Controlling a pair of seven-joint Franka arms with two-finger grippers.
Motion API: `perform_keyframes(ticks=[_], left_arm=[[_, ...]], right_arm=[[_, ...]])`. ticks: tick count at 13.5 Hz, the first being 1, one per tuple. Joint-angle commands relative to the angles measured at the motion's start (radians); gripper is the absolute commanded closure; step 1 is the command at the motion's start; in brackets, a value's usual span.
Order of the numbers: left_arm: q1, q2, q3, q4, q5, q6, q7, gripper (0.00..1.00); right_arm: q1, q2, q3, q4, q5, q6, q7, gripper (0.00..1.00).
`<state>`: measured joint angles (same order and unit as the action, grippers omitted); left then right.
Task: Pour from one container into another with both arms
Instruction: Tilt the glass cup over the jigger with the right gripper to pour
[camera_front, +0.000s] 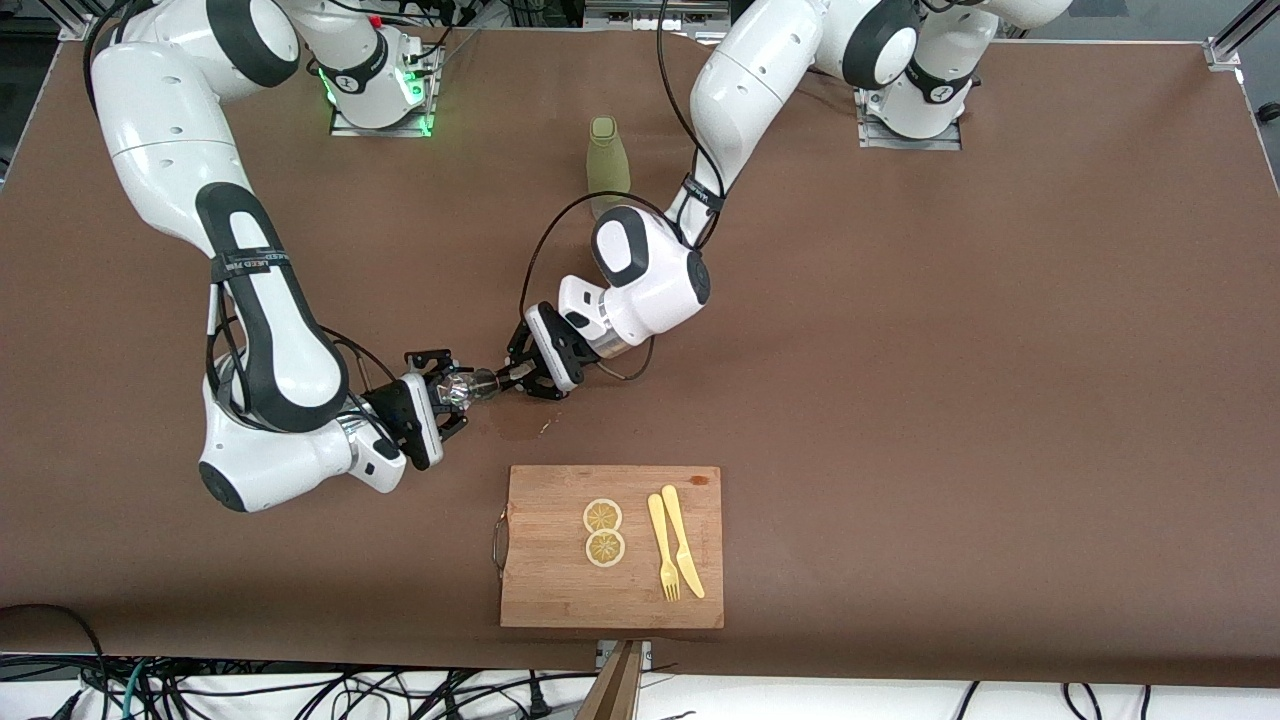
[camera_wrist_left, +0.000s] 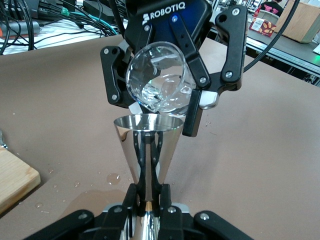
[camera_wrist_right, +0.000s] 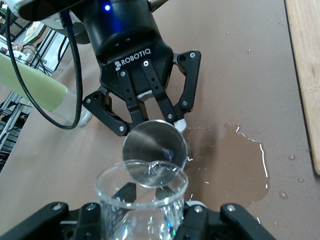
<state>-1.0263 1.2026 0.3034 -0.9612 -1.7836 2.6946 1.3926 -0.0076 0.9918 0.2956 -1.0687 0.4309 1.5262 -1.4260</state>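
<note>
Over the middle of the table the two hands meet. My left gripper (camera_front: 512, 377) is shut on the small steel jigger (camera_front: 487, 382), its fingers (camera_wrist_left: 141, 150) clamped on the narrow waist with the open cone (camera_wrist_left: 125, 135) toward the other hand. My right gripper (camera_front: 447, 391) is shut on the tiny clear glass cup (camera_front: 458, 388). The cup (camera_wrist_left: 160, 77) is tipped, its lip just above the jigger's mouth. In the right wrist view the cup (camera_wrist_right: 145, 220) sits between my own fingers and its rim overlaps the jigger (camera_wrist_right: 155, 150).
A wet patch (camera_front: 515, 425) darkens the brown mat under the hands, with droplets (camera_wrist_right: 235, 160) around it. A wooden board (camera_front: 540, 570) nearer the camera carries two lemon slices (camera_front: 603, 516), a yellow fork (camera_front: 662, 550) and knife (camera_front: 683, 545). The olive-green bottle (camera_front: 607, 160) stands near the bases.
</note>
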Motion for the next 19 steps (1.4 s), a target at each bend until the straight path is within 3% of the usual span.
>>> perform_keyframes(ticks=[1, 19], left_arm=[[0.000, 0.026, 0.014, 0.050, -0.030, 0.013, -0.007, 1.00], [0.005, 0.026, 0.013, 0.050, -0.030, 0.013, -0.003, 1.00]], right_arm=[[-0.005, 0.013, 0.028, 0.050, -0.041, -0.041, 0.050, 0.70], [-0.003, 0.013, 0.091, 0.081, -0.182, -0.060, 0.168, 0.70]])
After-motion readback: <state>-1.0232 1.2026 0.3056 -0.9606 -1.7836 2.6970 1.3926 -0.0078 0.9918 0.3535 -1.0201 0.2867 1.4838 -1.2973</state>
